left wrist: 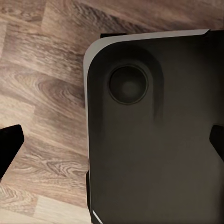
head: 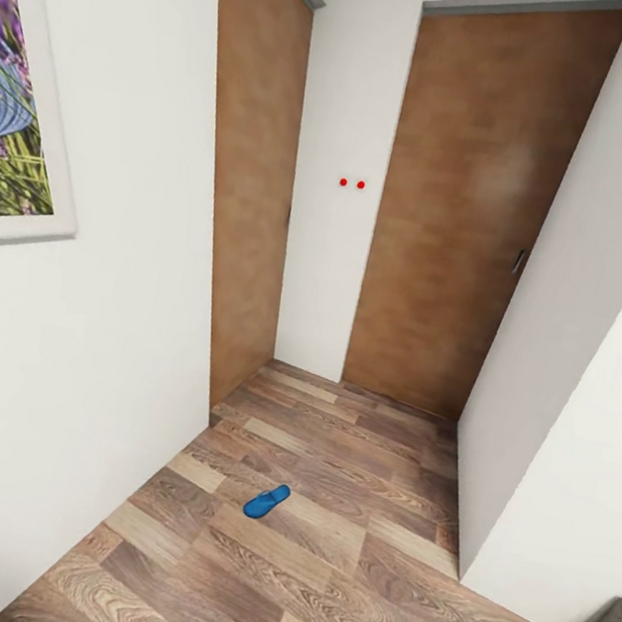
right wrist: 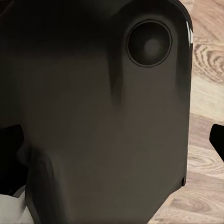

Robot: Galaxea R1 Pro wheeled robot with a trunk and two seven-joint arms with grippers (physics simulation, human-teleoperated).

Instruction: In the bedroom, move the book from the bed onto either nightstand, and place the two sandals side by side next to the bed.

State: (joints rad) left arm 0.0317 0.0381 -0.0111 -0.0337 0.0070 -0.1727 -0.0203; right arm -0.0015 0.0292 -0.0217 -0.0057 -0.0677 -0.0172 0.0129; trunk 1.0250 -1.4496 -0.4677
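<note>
While the head cam is looking down a narrow hallway, both wrist cams are pointing at the robot's own base, so here's the rundown, biggest stuff first:

Walls: white walls [head: 96, 337] are closing in on both sides of the head view, with another white corner jutting in at the right.

Floor: brown wood-plank floor [head: 313, 552] is running the length of the passage; both wrist views are catching the same planks too.

Doors: two brown wooden doors are standing shut at the far end, one on the left wall [head: 245, 190], one facing the camera [head: 473, 206] with a small handle on its right edge.

Robot base: a dark rounded panel [left wrist: 154, 140] with a round recess is sitting under the left wrist cam, and the right wrist cam is getting the same kind of dark panel [right wrist: 102, 116].

Picture: a white-framed picture [head: 22, 105] with purple flowers is hanging on the left wall.

Arm pose: both arms are hanging low beside the base, cameras aimed at the floor.

Left gripper [left wrist: 114, 140]: its black fingertips are poking in at opposite edges of the left wrist view, spread wide, holding nothing.

Right gripper [right wrist: 112, 144]: same deal, tips far apart at the frame edges, nothing between them.

Sandal: one blue sandal [head: 267, 501] is lying flat on the planks mid-hallway, nearer the left wall, touching nothing else.

Red dots: two tiny red dots [head: 351, 184] are showing on the white strip between the doors.
</note>
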